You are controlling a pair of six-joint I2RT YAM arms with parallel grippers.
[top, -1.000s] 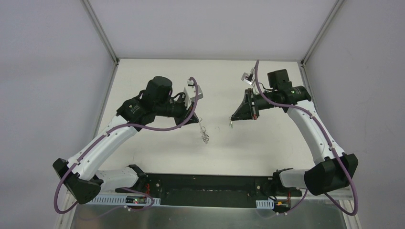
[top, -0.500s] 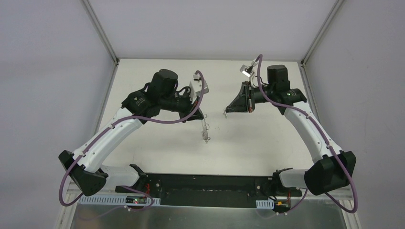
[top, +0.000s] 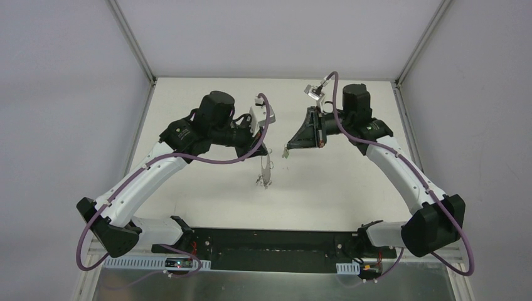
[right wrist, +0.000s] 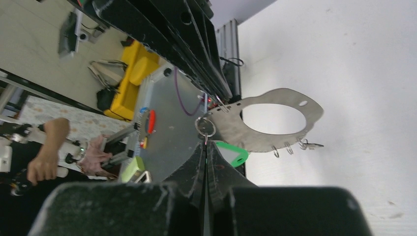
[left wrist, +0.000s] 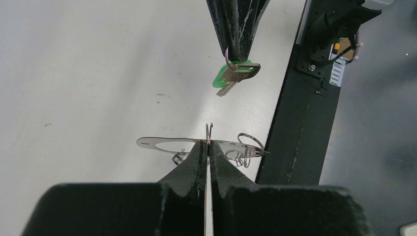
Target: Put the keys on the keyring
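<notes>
Silver and flat, with an oval opening and tiny rings along its rim, the keyring [right wrist: 314, 110] is hanging above the white bench [top: 326, 194]. The left fingers [left wrist: 194, 162] are closing tightly on its edge. From the left wrist it is showing at a slant, its opening still visible. From above it is dangling just under the left fingertips [top: 266, 170].

The right fingers [left wrist: 246, 24] are also pressing fully together. They are pinching the small ring at the top of the key [left wrist: 231, 78], whose green head and silver blade are hanging below them. The key is sitting close to the keyring but apart from it. In the right wrist view its green head [right wrist: 231, 153] is peeking out beside the right fingers [right wrist: 194, 172], just under the plate.

Compared with a second ago, the right arm is reaching further left and slightly higher, so the gap between the two sets of fingers is now much narrower. The left arm is sitting a little higher and further right than it was then. The keyring is hanging straighter beneath it, where earlier it was trailing lower toward the bench.
</notes>
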